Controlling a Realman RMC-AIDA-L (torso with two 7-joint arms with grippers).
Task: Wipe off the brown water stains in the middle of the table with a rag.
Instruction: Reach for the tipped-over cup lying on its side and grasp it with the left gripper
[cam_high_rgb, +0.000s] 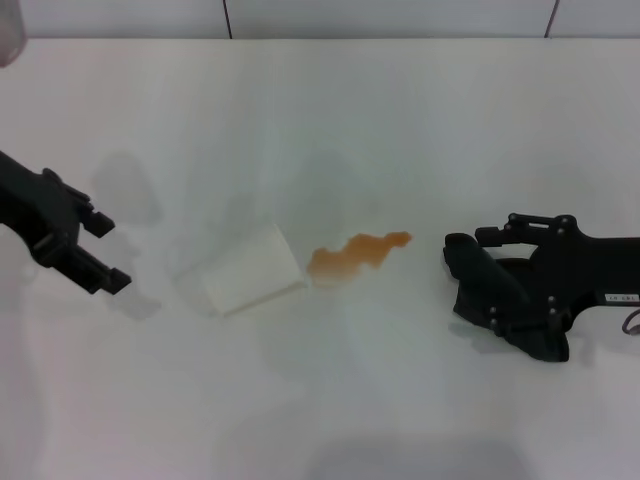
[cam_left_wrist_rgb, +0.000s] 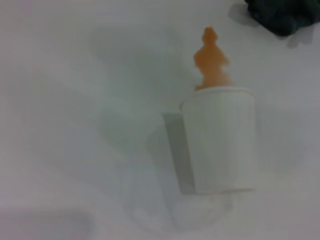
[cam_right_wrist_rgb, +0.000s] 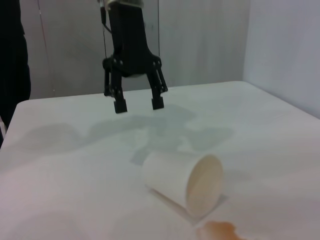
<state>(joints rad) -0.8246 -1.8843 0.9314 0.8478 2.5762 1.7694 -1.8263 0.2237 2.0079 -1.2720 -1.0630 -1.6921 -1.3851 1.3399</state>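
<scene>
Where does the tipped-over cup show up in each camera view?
Head view: cup lies at centre, left of the brown stain.
Left wrist view: cup fills centre-right.
Right wrist view: cup at lower centre.
Shared landmark: the stain at its mouth.

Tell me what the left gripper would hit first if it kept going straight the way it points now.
Probably the bare table top, short of the tipped-over cup: the left gripper, fingers open, points mostly down at the table. Height is unclear.
</scene>
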